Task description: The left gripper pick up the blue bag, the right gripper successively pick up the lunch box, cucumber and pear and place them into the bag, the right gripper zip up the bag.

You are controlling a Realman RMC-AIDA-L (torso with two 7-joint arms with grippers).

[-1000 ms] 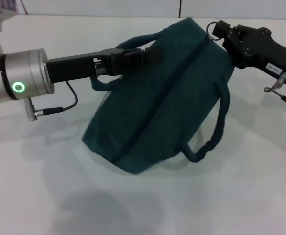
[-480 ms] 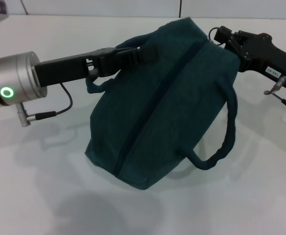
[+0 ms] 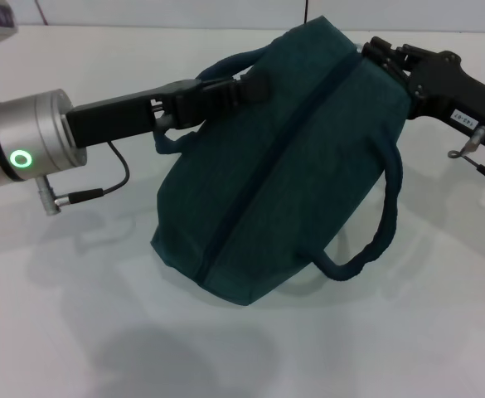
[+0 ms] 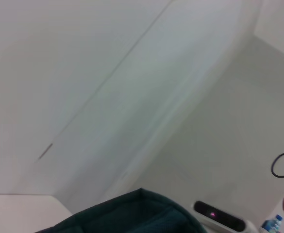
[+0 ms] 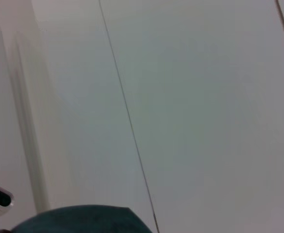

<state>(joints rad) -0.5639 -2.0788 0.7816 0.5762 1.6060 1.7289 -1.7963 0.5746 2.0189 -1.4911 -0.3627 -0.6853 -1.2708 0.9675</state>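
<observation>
The blue bag (image 3: 292,166) hangs tilted above the white table, its zipper line closed along the top. My left gripper (image 3: 246,89) reaches in from the left and is shut on the bag's side fabric, past the loop handle (image 3: 225,70). My right gripper (image 3: 373,51) is at the bag's upper right end, where the zipper line ends, and is opening there. The zipper pull is hidden at its tips. The other handle (image 3: 375,224) dangles free on the right. A corner of the bag (image 4: 132,213) shows in the left wrist view, and the bag (image 5: 83,221) also shows in the right wrist view. Lunch box, cucumber and pear are out of view.
The white table (image 3: 76,332) lies under the bag, carrying its shadow. A cable (image 3: 113,178) loops below the left wrist. A thin metal rod (image 3: 474,153) sticks out beneath the right gripper. A white wall (image 5: 180,97) fills both wrist views.
The bag has shifted slightly right, with its lower end a little lower. The left wrist rose slightly. The metal ring seen earlier at the right gripper's tips no longer shows.
</observation>
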